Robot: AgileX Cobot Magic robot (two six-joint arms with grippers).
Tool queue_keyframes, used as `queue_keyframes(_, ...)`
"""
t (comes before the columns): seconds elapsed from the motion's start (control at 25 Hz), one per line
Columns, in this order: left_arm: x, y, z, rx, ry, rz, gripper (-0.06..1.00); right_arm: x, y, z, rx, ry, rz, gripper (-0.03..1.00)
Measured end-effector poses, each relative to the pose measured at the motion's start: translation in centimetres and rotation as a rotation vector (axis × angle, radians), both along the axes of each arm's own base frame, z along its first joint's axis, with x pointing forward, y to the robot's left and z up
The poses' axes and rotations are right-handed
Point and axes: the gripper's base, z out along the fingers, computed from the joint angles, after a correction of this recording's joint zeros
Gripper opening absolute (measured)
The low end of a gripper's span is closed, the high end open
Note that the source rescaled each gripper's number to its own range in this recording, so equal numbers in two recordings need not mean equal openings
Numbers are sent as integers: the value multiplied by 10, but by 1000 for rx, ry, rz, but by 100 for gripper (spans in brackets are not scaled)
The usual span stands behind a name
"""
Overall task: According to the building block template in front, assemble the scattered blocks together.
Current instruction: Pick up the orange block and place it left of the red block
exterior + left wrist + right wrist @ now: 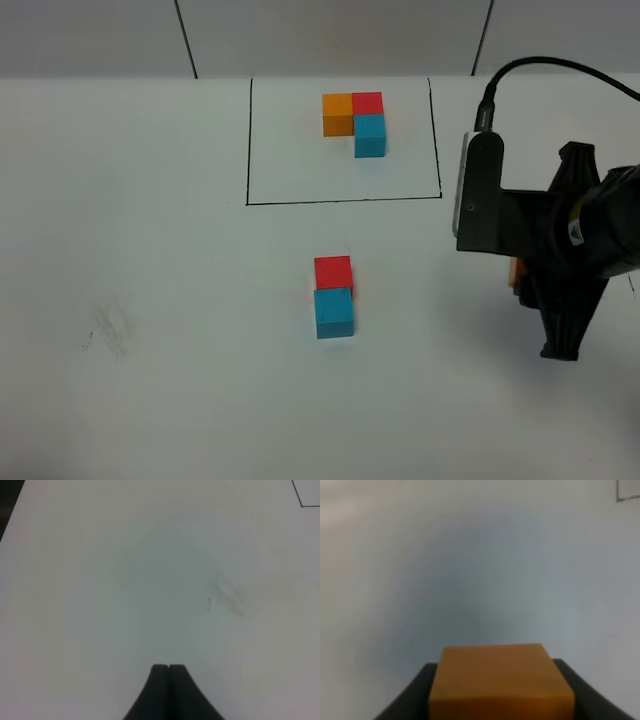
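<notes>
Between the fingers (402, 702) of our right gripper (501, 705): the orange cube (500, 677), clamped on two sides.
We hold these jaws partway apart, filled by the cube. Well apart from them, toward the left arm, the red cube (333, 271) and blue cube (335, 312) lie touching on the white table (150, 250). The red one is nearer the building block template (356, 120) inside its black drawn rectangle (340, 201). Our left gripper (169, 667) is pressed together on nothing.
</notes>
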Motion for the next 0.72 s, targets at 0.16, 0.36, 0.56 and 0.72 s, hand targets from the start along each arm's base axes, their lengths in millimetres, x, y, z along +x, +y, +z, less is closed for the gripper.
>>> queue_keyframes(0.16, 0, 0, 0, 0, 0, 0, 0, 6, 19, 22, 26, -46, 57, 43)
queue_keyframes(0.36, 0, 0, 0, 0, 0, 0, 0, 17, 58, 42, 27, -55, 147, 43)
queue_keyframes(0.56, 0, 0, 0, 0, 0, 0, 0, 28, 104, 54, 22, -49, 250, 43)
queue_keyframes(0.72, 0, 0, 0, 0, 0, 0, 0, 30, 147, 53, 25, -38, 346, 43)
